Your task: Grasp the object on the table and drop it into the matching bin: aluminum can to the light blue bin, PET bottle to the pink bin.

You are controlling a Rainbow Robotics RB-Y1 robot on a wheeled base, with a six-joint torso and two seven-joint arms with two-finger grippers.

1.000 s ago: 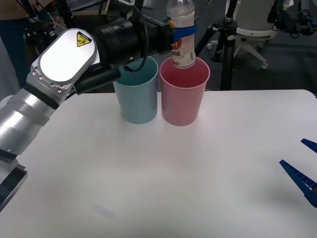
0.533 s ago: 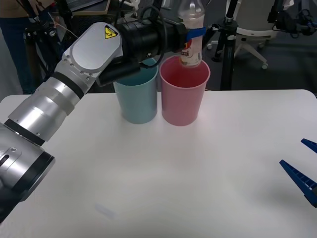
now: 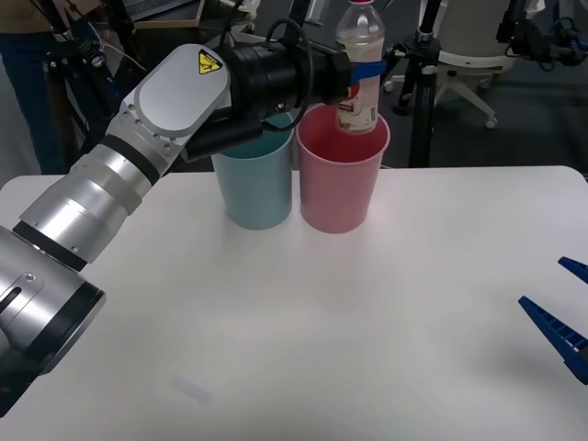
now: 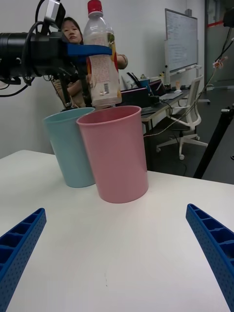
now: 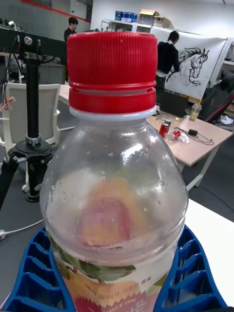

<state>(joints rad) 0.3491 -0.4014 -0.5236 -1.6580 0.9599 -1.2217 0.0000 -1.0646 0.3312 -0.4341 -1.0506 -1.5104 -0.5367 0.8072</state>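
Your left gripper (image 3: 365, 72) is clamped on the PET bottle (image 3: 359, 69), holding it upright above the pink bin (image 3: 340, 175) near the desk's (image 3: 367, 322) far edge. Your right gripper (image 3: 562, 317) waits, fingers apart, by the right edge.

Black tripod (image 3: 421, 83) upper right of front view, behind table. White office chair (image 3: 469, 64) beside it at top right. Horse drawing (image 5: 192, 68) upper right of left wrist view. Whiteboard (image 4: 181, 39) top right of right wrist view.

an office-like lab: desks (image 5: 195, 141), swivel chair (image 4: 187, 122), whiteboard (image 4: 181, 41), tripod (image 3: 423, 73).
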